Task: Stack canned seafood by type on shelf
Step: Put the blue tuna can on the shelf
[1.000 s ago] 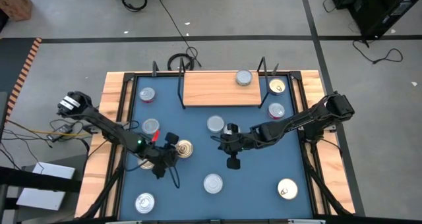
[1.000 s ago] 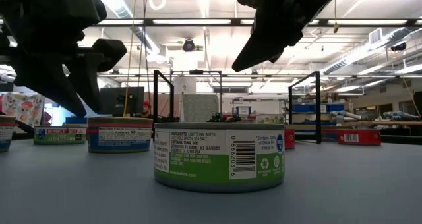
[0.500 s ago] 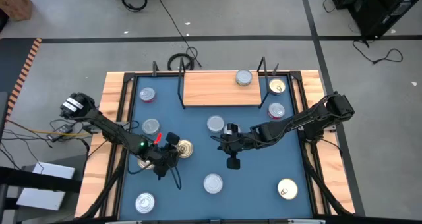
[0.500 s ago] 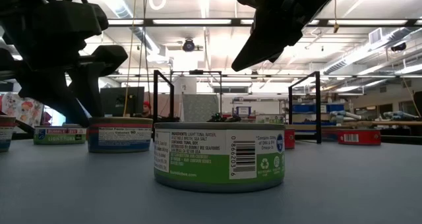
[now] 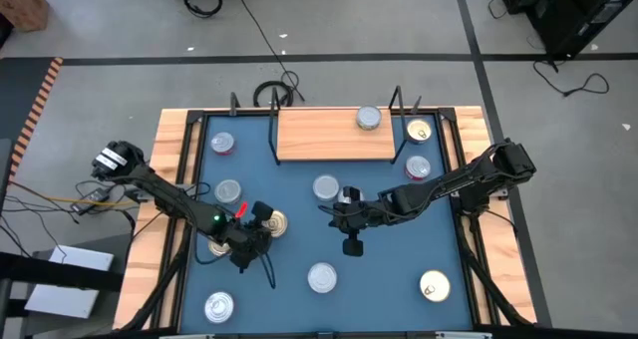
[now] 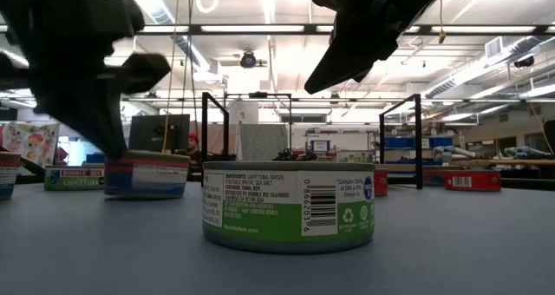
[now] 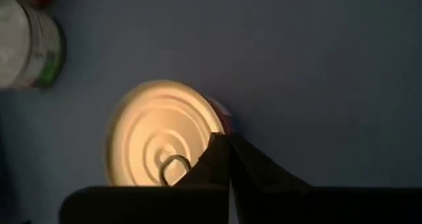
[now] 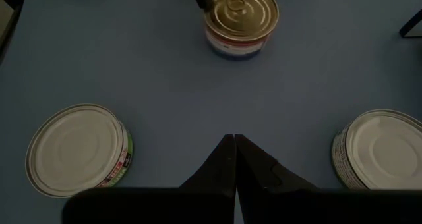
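left gripper [image 5: 261, 222] sits low at centre-left of the table in the high view, and its fingers [image 7: 221, 159] are pinched flat together with nothing between them. that's the story here: the gold tin [image 7: 163, 136] is not inside the jaws, it lies just beside the closed tips, pressed up against them on one side. in the low view the tin [image 6: 146, 175] sits flat on the blue table [image 5: 389, 279], the closed fingers just beside it rather than gripping it.

right gripper [image 5: 344, 219] hangs mid-table, also shut and empty, well above the surface in the low view. its wrist view looks across at that same gold tin [image 8: 239, 20], with silver tins either side and bare blue under the tips.

the shelf [image 5: 334, 135] is at upper centre of the high view, one silver tin [image 5: 369, 118] on it so far, the rest scattered about the table.

my read: the left arm is the nearer one by far, but the tin lies to the side of its tips, towards the middle of the table. a round tin has no long axis to fuss over; the jaws need to spread and straddle it before anything lifts.
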